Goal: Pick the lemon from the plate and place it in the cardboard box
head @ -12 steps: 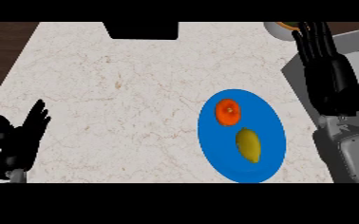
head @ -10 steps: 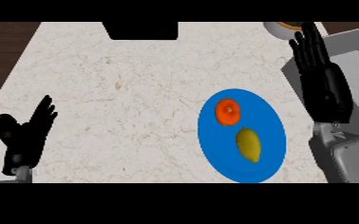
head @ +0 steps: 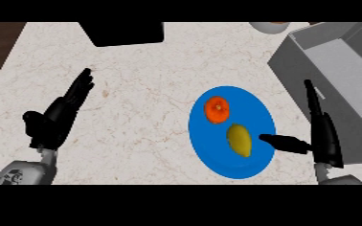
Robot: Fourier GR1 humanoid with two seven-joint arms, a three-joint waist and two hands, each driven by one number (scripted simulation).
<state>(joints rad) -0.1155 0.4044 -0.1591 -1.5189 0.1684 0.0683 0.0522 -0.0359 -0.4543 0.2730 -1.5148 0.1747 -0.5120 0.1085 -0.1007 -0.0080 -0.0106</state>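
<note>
Just left of our right hand (head: 322,136) lies the lemon (head: 240,140), long way up and down on the blue plate (head: 212,160); fingers straight, thumb pointing at it.

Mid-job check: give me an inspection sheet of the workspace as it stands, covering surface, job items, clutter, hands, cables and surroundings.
Surface: pale marbled counter, dark strip at its far left edge.
Job's things: lemon lies on the blue plate, not yet picked; grey box open at the right, nothing seen inside.
Clutter: orange fruit on the same plate, beyond the lemon and apart from it; black object at the far edge; round item at the top, mostly cut off.
Hands: left hand open, moving inward at the left; right hand open, thumb pointing at the lemon, not touching it.
Cables: nothing seen.
Surroundings: dark brown surface beyond the counter's far left edge.
</note>
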